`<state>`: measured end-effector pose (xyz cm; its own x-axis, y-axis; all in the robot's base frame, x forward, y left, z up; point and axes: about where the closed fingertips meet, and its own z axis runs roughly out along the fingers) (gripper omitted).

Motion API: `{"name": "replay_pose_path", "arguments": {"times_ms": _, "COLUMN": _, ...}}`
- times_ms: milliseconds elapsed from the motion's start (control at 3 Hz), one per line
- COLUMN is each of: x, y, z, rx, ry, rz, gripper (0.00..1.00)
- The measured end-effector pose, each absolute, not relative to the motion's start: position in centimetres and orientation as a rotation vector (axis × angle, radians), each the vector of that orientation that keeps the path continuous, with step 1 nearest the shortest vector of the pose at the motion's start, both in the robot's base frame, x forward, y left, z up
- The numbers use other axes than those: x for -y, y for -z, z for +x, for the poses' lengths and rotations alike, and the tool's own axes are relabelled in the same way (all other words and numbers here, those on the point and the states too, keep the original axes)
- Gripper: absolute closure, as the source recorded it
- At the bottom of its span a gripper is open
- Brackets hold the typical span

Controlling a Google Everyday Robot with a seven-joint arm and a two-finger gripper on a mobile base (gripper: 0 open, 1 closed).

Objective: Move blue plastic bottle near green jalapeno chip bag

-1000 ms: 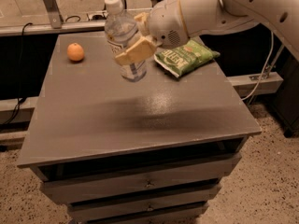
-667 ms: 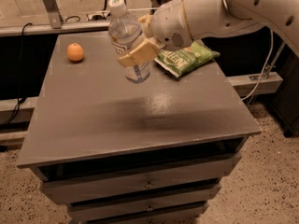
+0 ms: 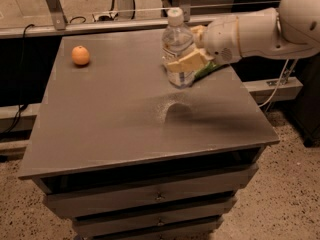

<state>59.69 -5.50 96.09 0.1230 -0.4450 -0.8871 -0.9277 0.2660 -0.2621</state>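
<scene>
Nearest you, at 6 o'clock, the drawers [image 3: 157, 196] of the grey cabinet are not involved in the task, and the front half of the tabletop [image 3: 100, 119] carries nothing. Past mid-table, a dark shadow [image 3: 175, 109] lies on the surface apart from the base of the blue plastic bottle [image 3: 177, 41]. From this you may judge that the bottle is held clear of the top, not set down. The bottle is upright at about 1 o'clock on the table. The gripper [image 3: 186, 54] is clamped around its lower body, one tan finger [image 3: 182, 63] crossing its front face. The white arm [image 3: 250, 31] reaches in from 3 o'clock. Only a green sliver of the green jalapeno chip bag [image 3: 211, 69] shows, just beside the bottle at its 3 to 4 o'clock, mostly hidden behind the gripper. An orange [image 3: 80, 55] sits well apart at 10 o'clock and plays no part. Assessment: pick-up appears complete, the carry is still under way, and the bottle is already near the bag. Outstanding items are finishing the carry, lowering the bottle to the surface, letting go, and confirming that it stands upright without toppling onto the bag.
</scene>
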Motion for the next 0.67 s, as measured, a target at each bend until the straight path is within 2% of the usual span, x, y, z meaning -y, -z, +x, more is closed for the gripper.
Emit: {"name": "replay_pose_path", "arguments": {"times_ms": 667, "x": 13.1, "y": -92.9, "z": 63.7, "rx": -1.534, "ry": -0.497, "rz": -1.189, "gripper": 1.0}}
